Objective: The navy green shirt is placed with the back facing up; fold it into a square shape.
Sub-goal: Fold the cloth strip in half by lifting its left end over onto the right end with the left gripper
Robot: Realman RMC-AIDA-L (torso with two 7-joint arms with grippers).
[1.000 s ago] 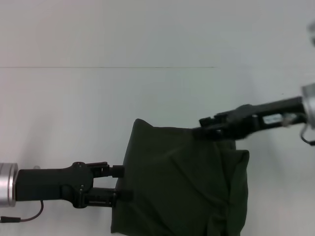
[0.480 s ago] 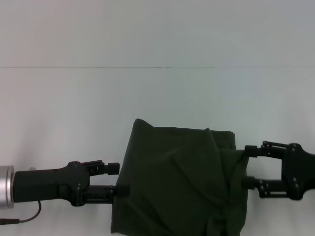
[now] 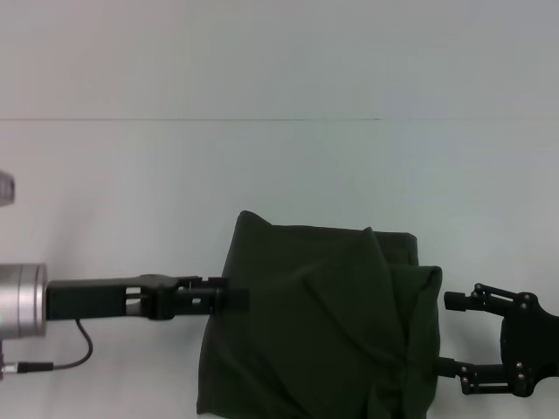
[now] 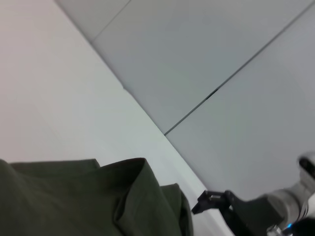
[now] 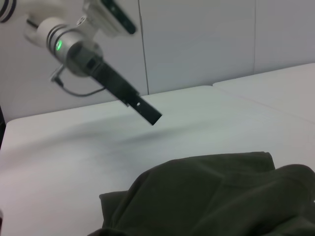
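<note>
White table [image 3: 131, 175], folded navy green shirt [image 3: 314, 323], grippers flanking its edges

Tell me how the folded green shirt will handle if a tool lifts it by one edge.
The navy green shirt shows soft creases and a bulging fold, so it will probably sag and unfold. Its layers look loose; likely light, sliding easily on the smooth white table.

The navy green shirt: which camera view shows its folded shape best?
The head view: the navy green shirt shows nearly whole as a rough square, its near edge cut off, between the left gripper and the open right gripper. The left wrist view shows only one creased corner; the right wrist view shows one rumpled edge.
</note>
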